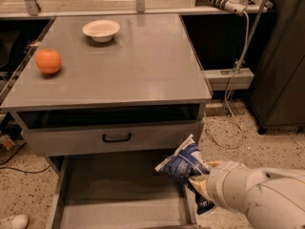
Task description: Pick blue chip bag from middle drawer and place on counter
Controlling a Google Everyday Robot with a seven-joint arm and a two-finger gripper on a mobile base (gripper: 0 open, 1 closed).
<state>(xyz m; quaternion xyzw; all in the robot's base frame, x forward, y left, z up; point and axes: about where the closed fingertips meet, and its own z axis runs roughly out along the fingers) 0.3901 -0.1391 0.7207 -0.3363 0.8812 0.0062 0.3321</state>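
Currently the gripper [199,187], low at the right, is clamped on one end of the blue chip bag [183,162] above the middle drawer's [119,202] right wall, where slick foil could slip free or catch the counter's [143,66] edge while rising.

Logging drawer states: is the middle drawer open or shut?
Open: the drawer floor shows, pulled out below the handled front; the gripper holds the bag over its right side.

The pincer [199,184], gripping the bag [183,162], hangs over the right wall of the drawer [119,209]. On the worktop [143,66], orange [48,61] and bowl [101,30] stand left; its right half lies open.
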